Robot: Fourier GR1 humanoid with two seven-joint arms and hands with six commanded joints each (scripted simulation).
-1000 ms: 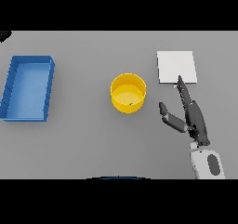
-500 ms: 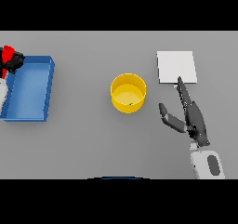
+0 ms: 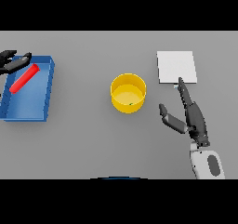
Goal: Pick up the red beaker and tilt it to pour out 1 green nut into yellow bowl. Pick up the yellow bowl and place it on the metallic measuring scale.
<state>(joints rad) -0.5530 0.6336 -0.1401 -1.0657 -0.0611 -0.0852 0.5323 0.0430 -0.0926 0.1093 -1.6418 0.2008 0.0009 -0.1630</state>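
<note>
Beaker (image 3: 24,78) just dropped into the blue tray (image 3: 46,94), our left hand (image 3: 14,61) open-fingered beside it. Bowl (image 3: 128,93) holds a green speck. Right hand (image 3: 190,115) waits, fingers straight.

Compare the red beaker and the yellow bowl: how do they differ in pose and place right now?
The red beaker lies tilted over the blue tray, by the left hand; the yellow bowl stands upright on the table at centre. The beaker is slim and long, the bowl wide and round.
</note>
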